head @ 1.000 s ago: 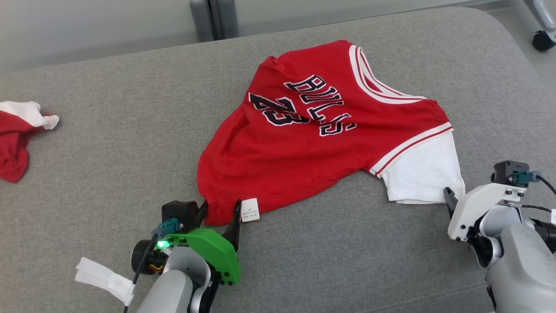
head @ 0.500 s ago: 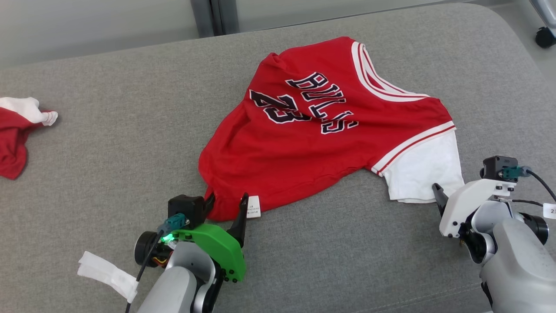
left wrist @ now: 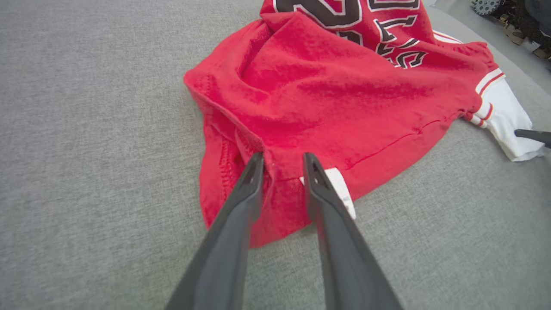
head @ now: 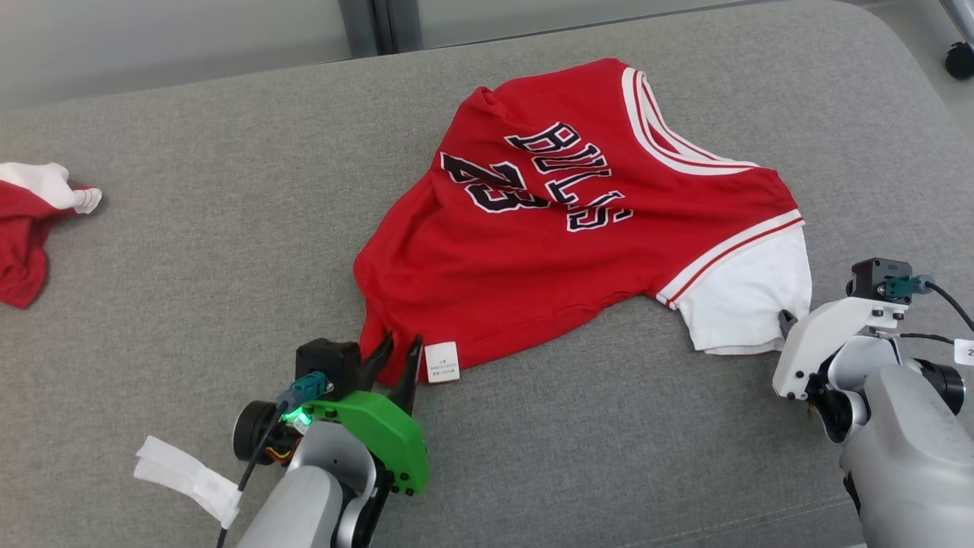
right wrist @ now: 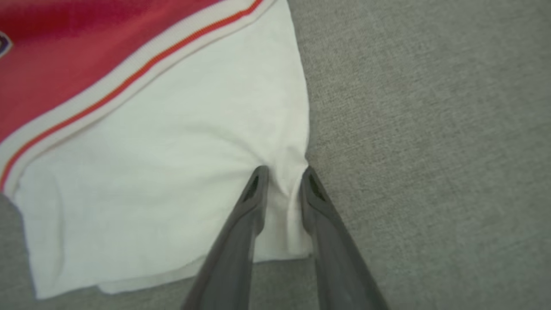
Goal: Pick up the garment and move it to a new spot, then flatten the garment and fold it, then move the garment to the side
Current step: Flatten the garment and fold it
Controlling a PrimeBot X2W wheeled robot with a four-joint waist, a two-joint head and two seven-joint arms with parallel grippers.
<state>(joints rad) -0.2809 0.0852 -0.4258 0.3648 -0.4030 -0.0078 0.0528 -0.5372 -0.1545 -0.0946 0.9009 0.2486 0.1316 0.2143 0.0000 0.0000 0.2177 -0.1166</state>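
Two grippers clamp the near edge of the red jersey (head: 548,251): the left gripper (left wrist: 282,159) pinches its hem beside a white label (head: 442,361), and the right gripper (right wrist: 284,172) bunches its white sleeve (right wrist: 150,163). Beyond them the jersey lies rumpled on the grey cushion (head: 190,266).

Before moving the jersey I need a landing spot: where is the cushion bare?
Widest bare grey cushion: between the crumpled cloth at the left edge and the red jersey. Also the near strip between left gripper and right gripper. Crowded: the jersey's near edge, where both reach.
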